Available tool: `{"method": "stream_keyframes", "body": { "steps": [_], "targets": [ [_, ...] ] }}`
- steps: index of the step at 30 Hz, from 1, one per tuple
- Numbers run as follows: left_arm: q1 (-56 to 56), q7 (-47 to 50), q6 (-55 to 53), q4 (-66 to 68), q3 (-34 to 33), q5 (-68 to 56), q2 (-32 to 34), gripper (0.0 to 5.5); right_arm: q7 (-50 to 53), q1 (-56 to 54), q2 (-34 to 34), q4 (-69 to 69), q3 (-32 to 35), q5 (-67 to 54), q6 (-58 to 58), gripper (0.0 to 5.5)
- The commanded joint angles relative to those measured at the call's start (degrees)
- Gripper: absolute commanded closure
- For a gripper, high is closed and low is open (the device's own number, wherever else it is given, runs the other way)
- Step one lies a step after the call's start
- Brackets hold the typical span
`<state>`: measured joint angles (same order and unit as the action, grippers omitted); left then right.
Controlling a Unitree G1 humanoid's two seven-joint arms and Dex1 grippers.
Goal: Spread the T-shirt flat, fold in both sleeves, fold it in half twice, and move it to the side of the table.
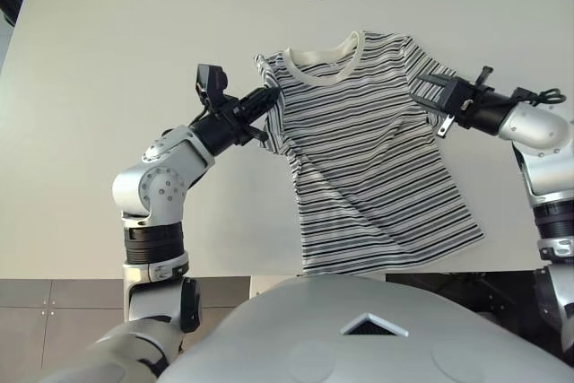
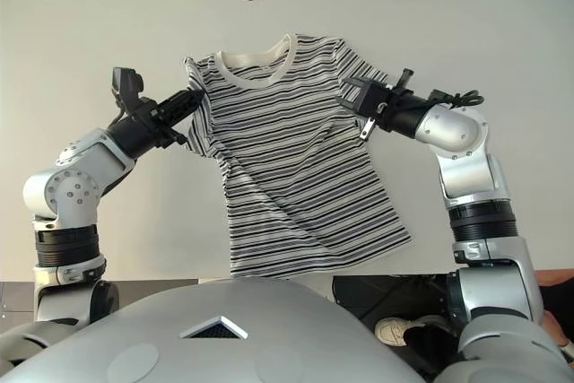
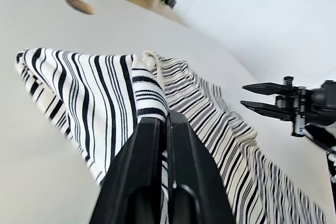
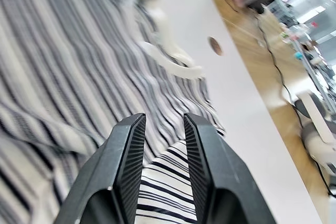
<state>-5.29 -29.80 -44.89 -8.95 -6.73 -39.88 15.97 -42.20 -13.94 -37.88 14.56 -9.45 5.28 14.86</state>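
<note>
Step in hand, as judged: folding in the sleeves. The shirt [image 1: 368, 168] lies mid-table [image 1: 108, 60], collar far, hem near, body largely flat.

Left gripper [image 1: 268, 99], at the left sleeve [image 3: 68, 87]: fingers pressed together, pinching striped cloth.

Right gripper [image 1: 420, 90], over the right sleeve [image 1: 421, 58]: fingers a little apart, nothing gripped.

The next move calls for both grippers to open.

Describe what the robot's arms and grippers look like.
The left arm and right arm have silver rounded joints, black bands and black forearms. The left gripper and right gripper have slim black fingers; the right's are ribbed inside. A black cable loops at the right wrist.
</note>
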Motion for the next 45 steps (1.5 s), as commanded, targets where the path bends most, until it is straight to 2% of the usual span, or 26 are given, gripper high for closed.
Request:
{"method": "stream_keyframes", "body": {
  "steps": [1,11,20,24,26,30,34,45],
  "targets": [
    [-2.7,1.7,0.3,2.4,1.8,0.4,-3.6,5.37,1.9,-1.8,1.2,2.4,2.7,-1.6,-1.1,4.18],
    [-3.7,1.4,4.4,9.5,6.0,4.4,-7.9,5.28,3.8,-6.5,3.6,12.5,8.2,-6.1,-1.5,4.18],
    [-4.6,1.1,6.7,11.6,4.6,5.0,-9.5,3.93,1.9,-12.2,5.4,24.5,10.1,-9.3,-3.8,4.18],
    [-5.4,1.5,7.0,12.1,3.8,4.6,-10.3,3.42,2.3,-13.8,4.4,30.3,10.4,-8.4,-2.3,3.58],
    [-5.3,1.4,7.3,11.3,3.5,4.2,-10.6,3.12,2.4,-14.6,4.2,33.0,10.2,-7.5,-1.6,3.49],
    [-4.3,-0.6,11.4,6.8,1.4,2.0,-11.6,3.02,-0.2,-18.5,6.0,41.3,9.3,-6.7,-2.7,3.49],
    [-3.0,-1.9,17.6,5.0,2.0,4.2,-11.3,3.02,-1.1,-22.3,8.5,49.6,7.3,-4.2,-3.0,3.49],
    [-0.8,-1.2,20.2,6.1,0.8,4.2,-11.1,3.02,1.4,-26.8,10.7,59.4,5.5,0.3,-4.6,3.49]
  ]
}}
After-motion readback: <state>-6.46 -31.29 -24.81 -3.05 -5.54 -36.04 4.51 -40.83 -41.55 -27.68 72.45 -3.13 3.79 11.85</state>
